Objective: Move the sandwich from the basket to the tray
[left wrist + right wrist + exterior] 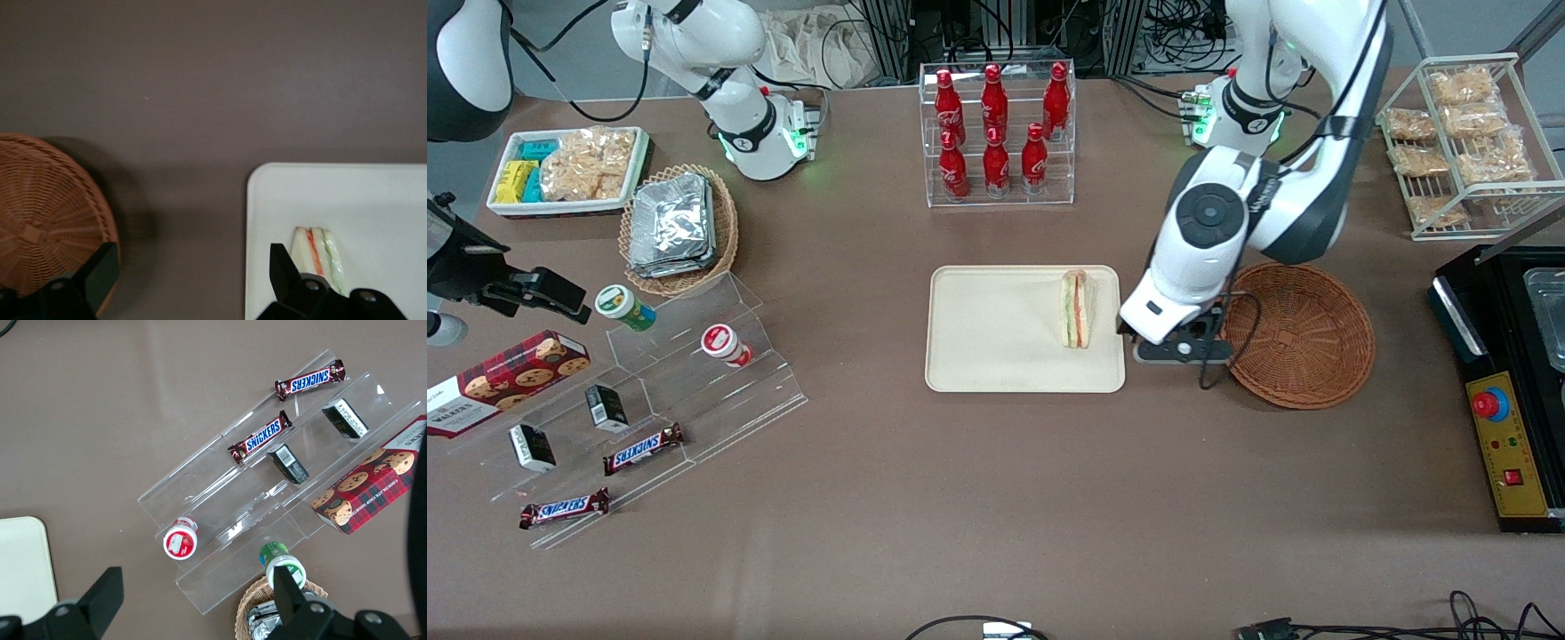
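The sandwich [1077, 308] is a pale wedge with green, orange and red layers, and it lies on the cream tray [996, 356] near the tray's edge toward the working arm. It also shows in the left wrist view [319, 252] on the tray [360, 200]. The reddish-brown wicker basket [1303, 335] holds nothing; its rim shows in the wrist view [47, 220]. My left gripper [1174, 348] is open and holds nothing, and it hovers over the bare table between tray and basket [193, 270].
A clear rack of red cola bottles [996, 133] stands farther from the camera than the tray. A wire rack of snack bags [1463, 142] and a black machine [1507, 382] are at the working arm's end. A tan basket of foil packs [676, 227] and an acrylic snack stand [649, 400] lie toward the parked arm's end.
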Available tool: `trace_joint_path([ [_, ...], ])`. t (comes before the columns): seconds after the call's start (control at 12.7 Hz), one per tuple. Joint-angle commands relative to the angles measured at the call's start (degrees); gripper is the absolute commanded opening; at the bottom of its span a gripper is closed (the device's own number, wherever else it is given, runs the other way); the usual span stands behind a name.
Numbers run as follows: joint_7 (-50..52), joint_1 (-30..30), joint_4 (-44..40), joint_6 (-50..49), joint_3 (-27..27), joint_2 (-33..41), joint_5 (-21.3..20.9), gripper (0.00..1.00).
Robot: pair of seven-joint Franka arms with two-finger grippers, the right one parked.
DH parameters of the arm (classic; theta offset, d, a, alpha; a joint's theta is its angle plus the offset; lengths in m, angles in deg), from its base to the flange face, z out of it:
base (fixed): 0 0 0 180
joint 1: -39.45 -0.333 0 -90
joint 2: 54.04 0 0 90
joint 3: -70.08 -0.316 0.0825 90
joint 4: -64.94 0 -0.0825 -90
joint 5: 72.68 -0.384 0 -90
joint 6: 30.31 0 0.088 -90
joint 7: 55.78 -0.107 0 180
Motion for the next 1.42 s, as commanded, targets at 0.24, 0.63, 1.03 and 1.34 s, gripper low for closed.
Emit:
trace_joint_path([
  [0.24, -1.56, 0.39, -4.98, -4.89, -7.03, 1.96, 0.14, 1.00],
  [0.63, -9.39, -1.71, -5.95, -9.46, -10.73, 5.03, 1.02, 1.00],
  [1.03, -18.35, -10.14, -9.12, -15.35, -8.89, 7.14, 3.84, 1.00],
  [1.34, -24.24, -21.82, -9.47, -18.43, 0.23, 11.00, 3.84, 1.00],
])
